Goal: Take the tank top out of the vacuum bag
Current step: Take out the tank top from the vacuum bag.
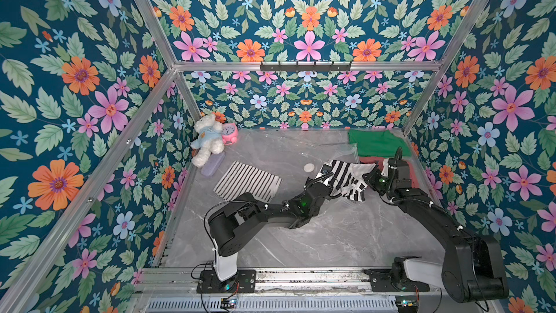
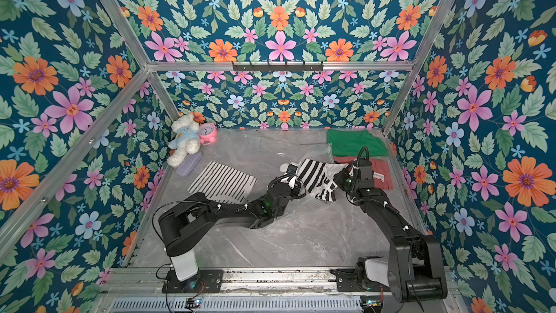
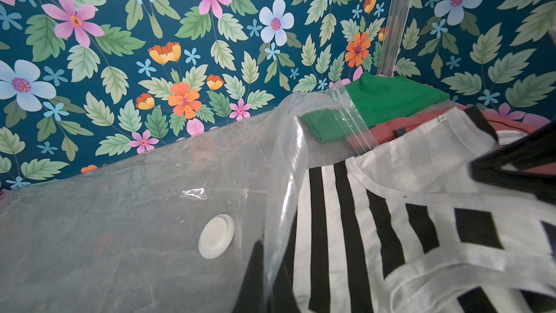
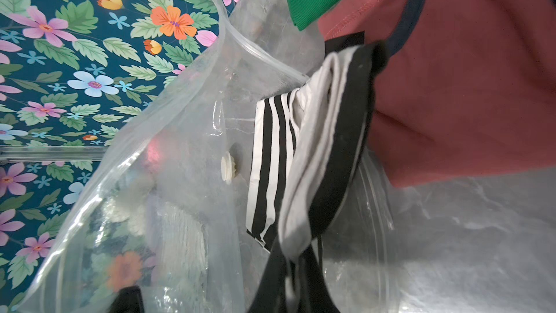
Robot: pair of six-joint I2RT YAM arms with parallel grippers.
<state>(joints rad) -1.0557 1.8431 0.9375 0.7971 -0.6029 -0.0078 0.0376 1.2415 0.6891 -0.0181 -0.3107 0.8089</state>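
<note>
The tank top is black-and-white striped and hangs bunched above the table between my two grippers. My right gripper is shut on its black-edged fabric. The vacuum bag is clear crinkly plastic spread over the back of the table, with a round white valve cap. My left gripper is shut on a lifted edge of the bag, right beside the striped cloth. The zip-seal strip curls up behind.
A green garment and a salmon one lie at the back right. A folded striped cloth lies left of centre. A teddy bear, a pink alarm clock and a lilac case sit in the back left corner.
</note>
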